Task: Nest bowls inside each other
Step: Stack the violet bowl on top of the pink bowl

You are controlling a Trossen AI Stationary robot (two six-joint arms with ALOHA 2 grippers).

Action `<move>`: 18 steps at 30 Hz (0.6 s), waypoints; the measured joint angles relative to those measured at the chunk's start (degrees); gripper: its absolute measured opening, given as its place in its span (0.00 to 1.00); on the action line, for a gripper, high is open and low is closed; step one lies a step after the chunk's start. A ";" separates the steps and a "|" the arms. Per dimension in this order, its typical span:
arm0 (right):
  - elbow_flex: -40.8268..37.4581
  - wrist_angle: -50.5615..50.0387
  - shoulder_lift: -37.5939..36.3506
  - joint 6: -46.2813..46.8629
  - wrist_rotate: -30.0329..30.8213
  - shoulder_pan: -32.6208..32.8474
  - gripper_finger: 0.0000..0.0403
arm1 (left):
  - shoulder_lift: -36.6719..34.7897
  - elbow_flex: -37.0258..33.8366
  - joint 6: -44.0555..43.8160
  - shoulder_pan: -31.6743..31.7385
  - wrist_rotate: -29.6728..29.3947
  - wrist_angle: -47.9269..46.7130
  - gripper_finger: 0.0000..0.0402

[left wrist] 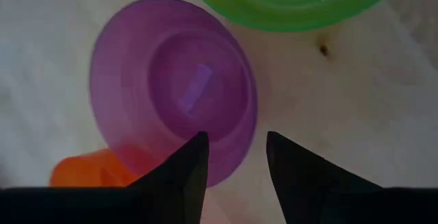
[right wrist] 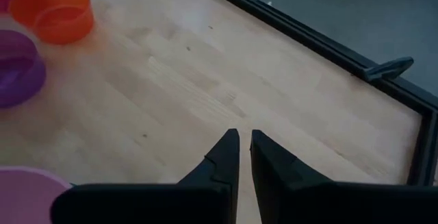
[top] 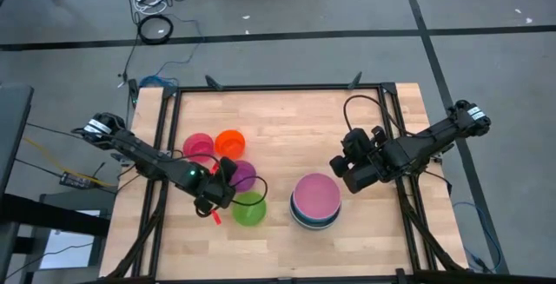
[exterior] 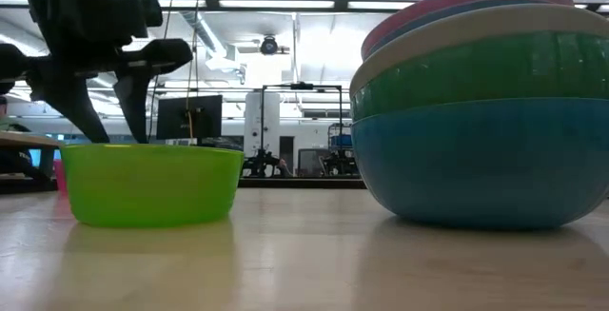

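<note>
A: High view has the left gripper [top: 228, 169] at lower left of centre, over the purple bowl [top: 244, 176]. What are its fingers doing?

B: Spread apart. In the left wrist view the fingers [left wrist: 185, 172] straddle the near rim of that purple bowl [left wrist: 171, 87], one tip inside the rim and one outside, gripping nothing yet as far as I can tell.

A: And the other loose bowls?

B: All in the left half of the tabletop [top: 287, 115]. The green bowl [top: 249, 208] sits just below the purple one, the orange bowl [top: 230, 142] just above it, and the pink bowl [top: 198, 148] is to the left of the orange. At lower right of centre is the stack [top: 315, 201], pink on top with a blue one at the bottom; the low view shows grey and green layers between.

A: The right gripper [top: 340, 168]?

B: Waiting just right of the stack, fingers pressed nearly together, carrying nothing.

A: How would you expect the purple one to handle?

B: It looks like thin plastic, so I'd judge it light, stiff enough to lift by one edge, but smooth and a bit slippery. A pinch across the rim wall, as the fingers are placed now, seems the sensible hold; a loose pinch might let it swing or slide out
</note>
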 joint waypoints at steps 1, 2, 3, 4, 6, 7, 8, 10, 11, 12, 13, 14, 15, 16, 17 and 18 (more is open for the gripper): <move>0.00 0.07 0.00 -0.02 -0.06 0.00 0.07 | 0.00 -0.02 -0.04 -0.01 0.39 -0.15 0.39; 0.00 0.07 0.00 -0.02 -0.22 0.00 0.07 | 0.00 -0.04 -0.10 -0.02 0.47 -0.18 0.39; 0.00 0.07 0.00 -0.02 -0.35 0.00 0.07 | 0.00 -0.04 -0.12 -0.04 0.68 -0.06 0.39; 0.00 0.07 0.00 -0.02 -0.41 0.00 0.07 | 0.00 -0.04 -0.09 -0.04 0.76 -0.03 0.39; 0.00 0.19 0.00 -0.04 -0.47 0.00 0.07 | 0.00 -0.04 -0.08 0.15 0.77 -0.03 0.39; 0.00 0.31 0.00 -0.04 -0.47 0.00 0.07 | 0.09 -0.04 -0.08 0.35 0.95 0.08 0.39; 0.00 0.39 0.00 -0.15 -0.47 0.00 0.07 | 0.32 -0.04 -0.09 0.64 1.38 0.38 0.39; 0.00 0.43 0.00 -0.55 -0.48 0.00 0.07 | 0.71 -0.34 -0.08 1.03 1.80 1.49 0.39; 0.00 0.42 0.00 -0.57 -0.49 0.00 0.07 | 0.87 -0.79 -0.08 1.33 1.96 2.61 0.39; 0.00 0.44 0.00 -0.57 -0.49 0.00 0.07 | 0.92 -1.76 -0.08 1.42 2.15 4.49 0.39; 0.00 0.45 0.02 -0.57 -0.49 0.00 0.07 | 0.96 -2.81 -0.11 1.44 2.31 6.02 0.39; 0.00 0.47 0.02 -0.57 -0.49 0.00 0.07 | 0.98 -3.97 -0.10 1.44 2.26 7.23 0.39; 0.00 0.44 0.02 -0.57 -0.51 0.00 0.07 | 0.98 -5.00 -0.10 1.44 1.93 8.15 0.39; 0.00 0.47 0.02 -0.57 -0.61 0.00 0.07 | 1.01 -5.66 -0.18 1.42 1.26 8.64 0.39; 0.00 0.48 0.02 -0.57 -0.77 0.00 0.07 | 1.01 -5.92 -0.32 1.42 0.59 8.75 0.37; 0.00 0.47 0.02 -0.57 -0.97 0.00 0.07 | 1.01 -5.94 -0.85 1.42 -0.14 8.60 0.35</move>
